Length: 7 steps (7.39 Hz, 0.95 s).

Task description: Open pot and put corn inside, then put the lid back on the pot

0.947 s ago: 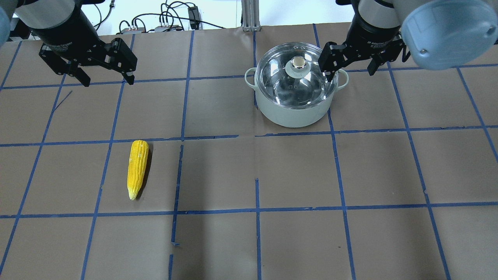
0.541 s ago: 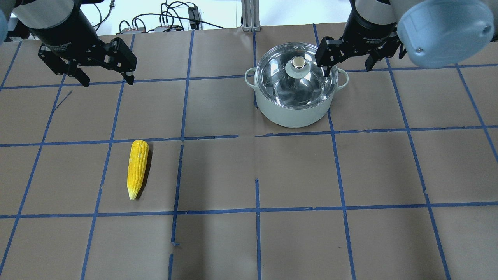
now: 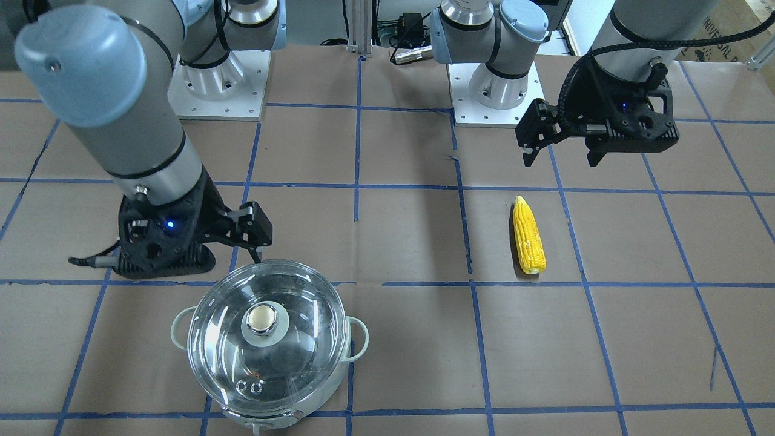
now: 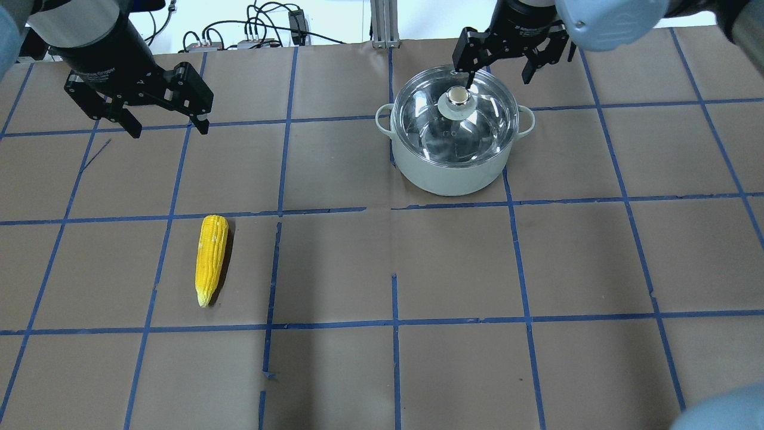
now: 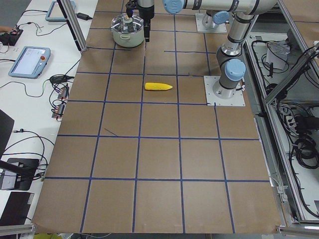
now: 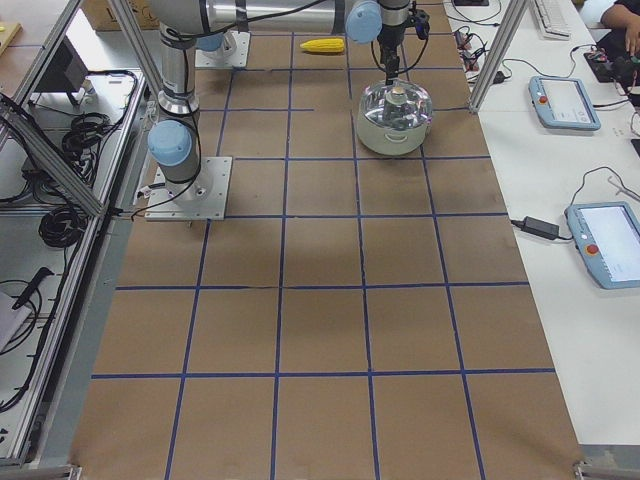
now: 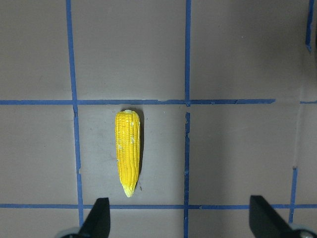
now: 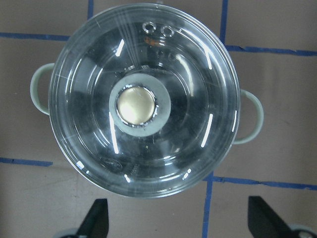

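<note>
Right pincer, moved left over the lid, and left pincer both gape empty: pot unopened, corn on the surface, every step remaining.

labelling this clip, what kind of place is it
Probably a robotics lab: two industrial arms bolted onto a table covered in brown paper with a blue tape grid, and teach pendants on the side bench.

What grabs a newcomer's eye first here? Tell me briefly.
The bright yellow corn lies alone on the brown paper, on the robot's left side. On the other side stands the pale pot with its clear lid on, the right claw open above the lid. The left claw hangs open, apart from the corn.
</note>
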Each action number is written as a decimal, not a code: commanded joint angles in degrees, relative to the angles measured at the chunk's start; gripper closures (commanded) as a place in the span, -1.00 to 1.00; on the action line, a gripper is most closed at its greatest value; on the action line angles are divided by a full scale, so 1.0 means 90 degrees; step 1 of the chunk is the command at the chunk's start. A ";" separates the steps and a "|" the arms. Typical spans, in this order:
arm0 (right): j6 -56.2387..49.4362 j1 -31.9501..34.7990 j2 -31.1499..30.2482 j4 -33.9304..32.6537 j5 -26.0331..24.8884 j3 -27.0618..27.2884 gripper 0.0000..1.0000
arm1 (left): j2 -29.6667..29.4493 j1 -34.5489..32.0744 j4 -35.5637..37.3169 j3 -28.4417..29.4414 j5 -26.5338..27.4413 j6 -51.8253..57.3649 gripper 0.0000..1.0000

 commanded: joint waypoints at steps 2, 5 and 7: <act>0.0020 0.0238 0.0917 -0.0742 -0.0055 -0.0369 -0.99 | -0.0021 -0.0030 -0.0071 -0.0044 -0.0082 -0.0001 -1.00; -0.0058 0.0239 0.1064 -0.0762 -0.0065 -0.0175 -0.99 | 0.0008 0.0212 0.0132 -0.0715 -0.0092 0.0503 -1.00; 0.0000 0.0239 0.1025 -0.0771 -0.0095 -0.0115 -0.73 | -0.0147 0.0564 0.0931 -0.1476 -0.0102 0.1024 -1.00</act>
